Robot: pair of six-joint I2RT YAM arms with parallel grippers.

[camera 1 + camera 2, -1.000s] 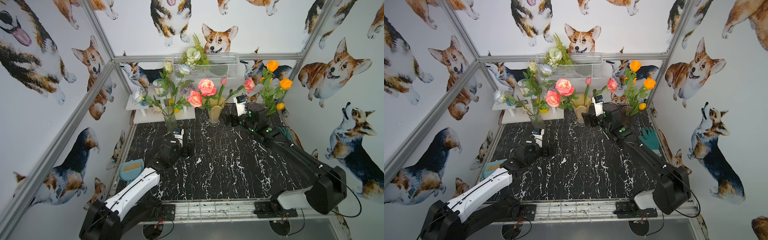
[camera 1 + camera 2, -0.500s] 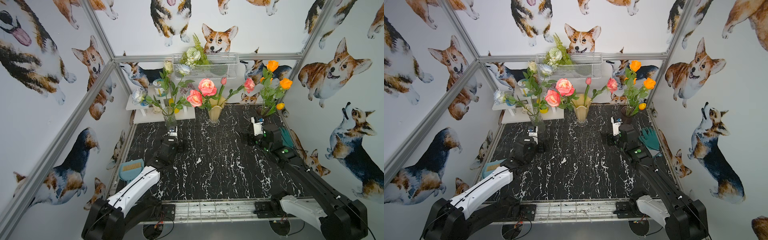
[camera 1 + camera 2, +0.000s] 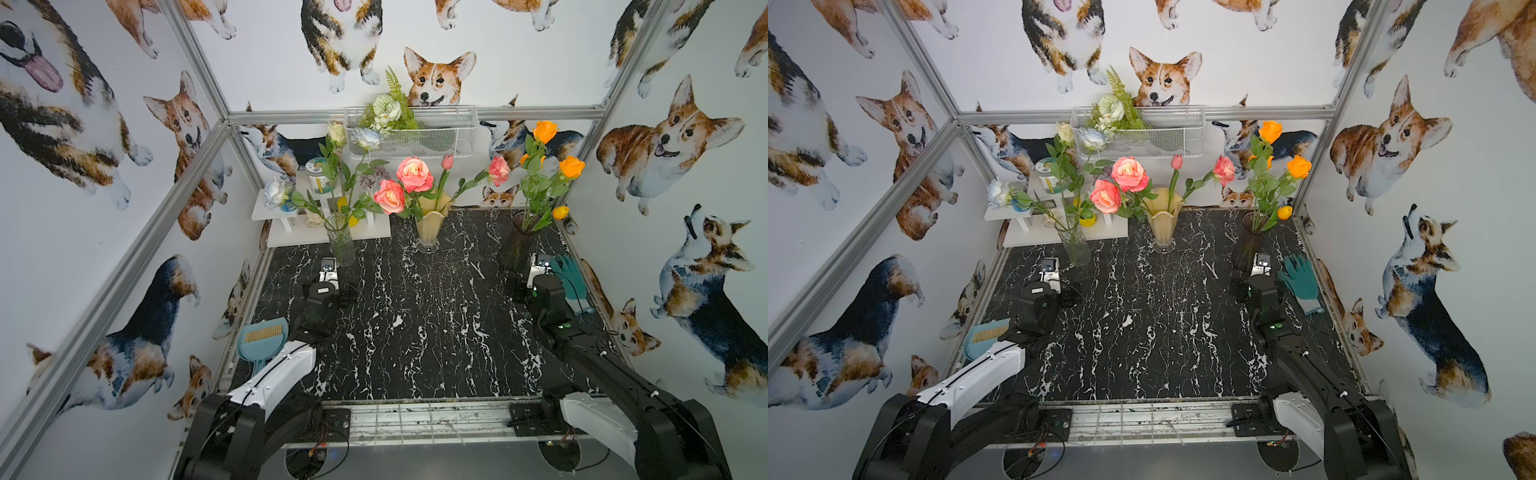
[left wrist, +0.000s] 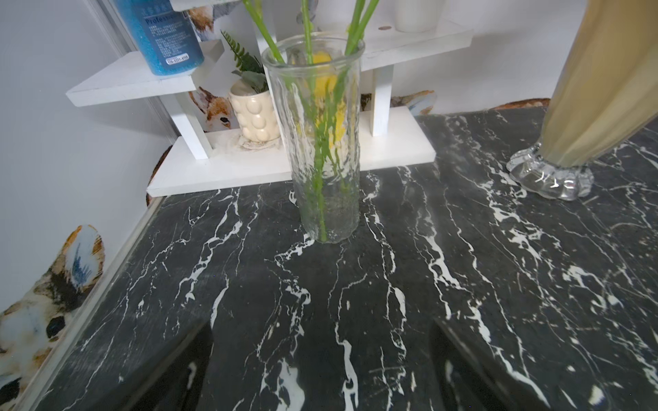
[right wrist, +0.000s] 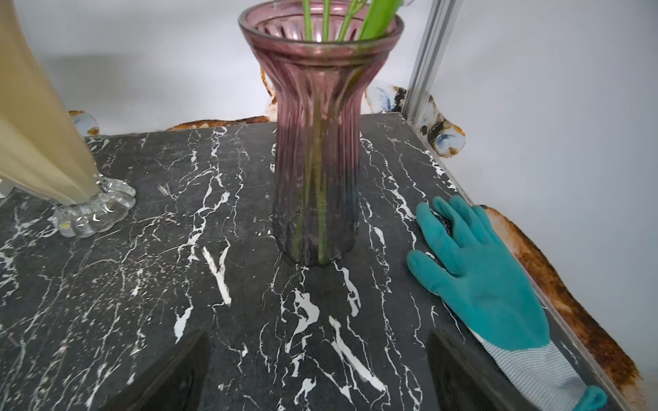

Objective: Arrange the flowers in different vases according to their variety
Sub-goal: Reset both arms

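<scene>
Desk, final check: white roses in clear vase, pink roses in cream vase, orange roses in purple vase. Left end effector, right end effector agape, empty (sort looks done); next: park.

White roses are standing in a clear glass cylinder at eleven o'clock; pink roses, cream wavy vase, twelve; orange roses, purple ribbed vase, one.

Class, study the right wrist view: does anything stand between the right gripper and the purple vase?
Nothing visible does. Only bare marble tabletop lies between the open right gripper and the purple vase. The teal glove lies off to one side, clear of that path.
</scene>
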